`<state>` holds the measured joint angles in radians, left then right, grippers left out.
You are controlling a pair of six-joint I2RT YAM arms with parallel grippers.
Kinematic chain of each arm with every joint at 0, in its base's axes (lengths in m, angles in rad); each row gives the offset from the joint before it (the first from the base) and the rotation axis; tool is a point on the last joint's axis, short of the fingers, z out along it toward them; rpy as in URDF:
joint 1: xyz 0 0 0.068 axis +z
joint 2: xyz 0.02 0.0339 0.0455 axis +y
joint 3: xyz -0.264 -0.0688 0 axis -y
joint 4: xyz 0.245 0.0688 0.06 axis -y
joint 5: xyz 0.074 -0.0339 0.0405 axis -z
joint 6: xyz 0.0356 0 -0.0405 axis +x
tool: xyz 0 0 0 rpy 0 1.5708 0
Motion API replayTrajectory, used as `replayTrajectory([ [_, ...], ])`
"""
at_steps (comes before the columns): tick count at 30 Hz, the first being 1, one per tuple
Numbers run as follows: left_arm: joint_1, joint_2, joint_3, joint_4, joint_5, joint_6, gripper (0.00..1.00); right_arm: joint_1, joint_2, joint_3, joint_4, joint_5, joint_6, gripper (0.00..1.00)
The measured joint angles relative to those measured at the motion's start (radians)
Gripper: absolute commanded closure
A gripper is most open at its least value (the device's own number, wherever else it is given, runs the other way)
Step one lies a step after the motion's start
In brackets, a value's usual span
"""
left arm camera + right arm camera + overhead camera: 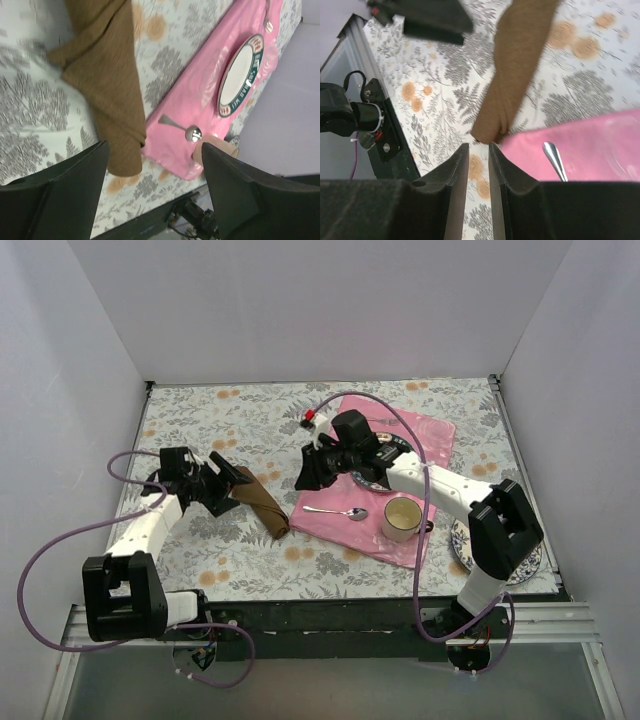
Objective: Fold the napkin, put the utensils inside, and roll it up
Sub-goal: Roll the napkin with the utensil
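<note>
The dark brown napkin (263, 506) lies bunched in a long strip on the floral tablecloth, its near end touching the pink mat's left corner. It also shows in the left wrist view (107, 75) and the right wrist view (517, 65). My left gripper (230, 487) is wide open and empty just above the napkin's far end (154, 150). My right gripper (305, 478) hovers to the right of the napkin, its jaws a narrow gap apart with nothing between them. A silver spoon (340, 512) lies on the mat. Fork tines (268, 23) show at the mat's far side.
The pink mat (420, 435) holds a beige cup (402, 519) and a green-rimmed plate (240, 75), which sits partly under the right arm. Another plate (458, 540) sits at the right near edge. White walls close off three sides.
</note>
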<state>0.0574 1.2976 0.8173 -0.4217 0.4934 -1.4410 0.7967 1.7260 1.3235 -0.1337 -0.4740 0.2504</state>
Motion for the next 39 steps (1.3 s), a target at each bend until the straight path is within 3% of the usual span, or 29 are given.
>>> replayTrajectory([
  [6, -0.012, -0.097, -0.270, 0.107, 0.107, -0.136, 0.23, -0.085, -0.049, -0.116, -0.001, 0.011, -0.001, 0.69],
  [10, -0.019, -0.098, -0.354, 0.195, 0.137, -0.207, 0.24, -0.090, -0.050, -0.155, -0.007, 0.011, -0.005, 0.69],
  [20, -0.024, -0.029, -0.401, 0.357, 0.148, -0.269, 0.34, -0.090, -0.083, -0.191, 0.003, 0.000, -0.009, 0.70],
  [29, -0.031, 0.057, -0.393, 0.422, 0.119, -0.277, 0.35, -0.090, -0.084, -0.195, 0.009, 0.000, -0.014, 0.70],
  [39, -0.040, 0.160, -0.377, 0.545, 0.116, -0.323, 0.48, -0.090, -0.084, -0.209, 0.019, -0.005, -0.018, 0.70],
])
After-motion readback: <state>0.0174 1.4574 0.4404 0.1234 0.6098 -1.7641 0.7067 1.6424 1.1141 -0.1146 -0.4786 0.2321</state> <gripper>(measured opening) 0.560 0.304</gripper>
